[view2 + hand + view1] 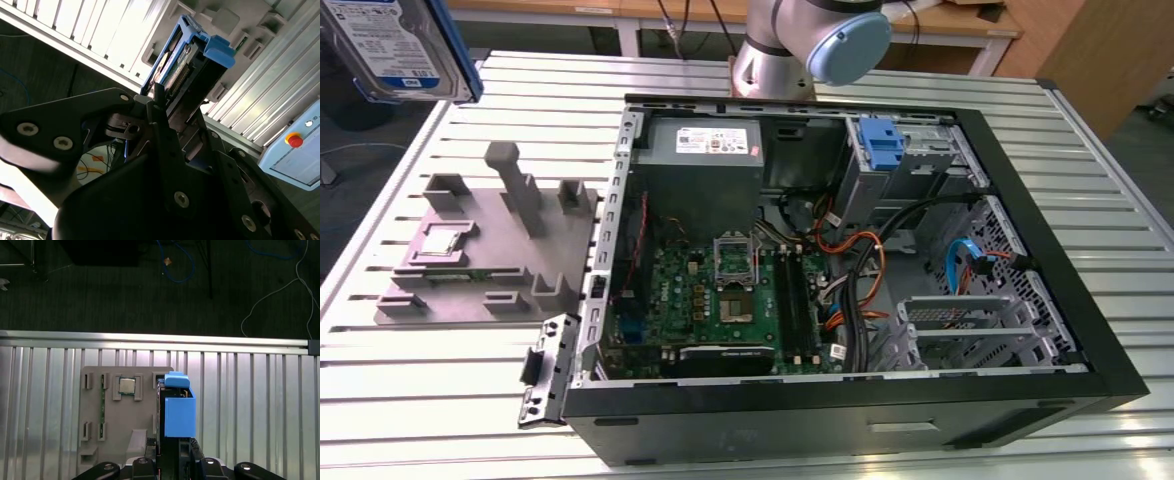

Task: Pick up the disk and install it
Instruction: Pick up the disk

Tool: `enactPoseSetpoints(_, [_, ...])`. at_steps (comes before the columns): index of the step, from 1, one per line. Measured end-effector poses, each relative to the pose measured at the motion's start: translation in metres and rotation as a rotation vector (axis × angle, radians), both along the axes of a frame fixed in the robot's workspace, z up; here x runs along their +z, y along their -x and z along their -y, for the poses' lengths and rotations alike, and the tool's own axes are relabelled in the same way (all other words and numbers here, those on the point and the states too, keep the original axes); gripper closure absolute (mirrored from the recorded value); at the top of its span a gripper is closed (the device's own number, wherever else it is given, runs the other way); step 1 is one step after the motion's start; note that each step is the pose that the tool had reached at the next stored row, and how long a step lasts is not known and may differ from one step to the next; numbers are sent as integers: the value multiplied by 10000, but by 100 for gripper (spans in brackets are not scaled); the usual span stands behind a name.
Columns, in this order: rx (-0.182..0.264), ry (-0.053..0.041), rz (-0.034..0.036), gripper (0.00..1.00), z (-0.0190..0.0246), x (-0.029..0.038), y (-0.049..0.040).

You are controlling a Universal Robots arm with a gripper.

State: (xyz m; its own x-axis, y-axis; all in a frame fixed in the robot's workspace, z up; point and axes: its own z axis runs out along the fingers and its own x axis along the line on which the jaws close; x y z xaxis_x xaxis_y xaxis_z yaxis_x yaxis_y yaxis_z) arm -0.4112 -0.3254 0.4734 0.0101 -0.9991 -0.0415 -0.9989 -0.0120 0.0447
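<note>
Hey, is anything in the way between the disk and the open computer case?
Nothing visible does. The gripper holds the disk in the air at the exterior view's left, and the computer case lies open.

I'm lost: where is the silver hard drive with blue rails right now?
The drive hangs at the exterior view's upper left, clamped in the claw, above the grey plastic fixture.

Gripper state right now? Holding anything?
The gripper: jaws closed, holding the disk by one end.
</note>
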Motion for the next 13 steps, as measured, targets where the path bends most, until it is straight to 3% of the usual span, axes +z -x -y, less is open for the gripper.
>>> enactPoseSetpoints(13, [0, 2, 0, 65, 0, 52, 0])
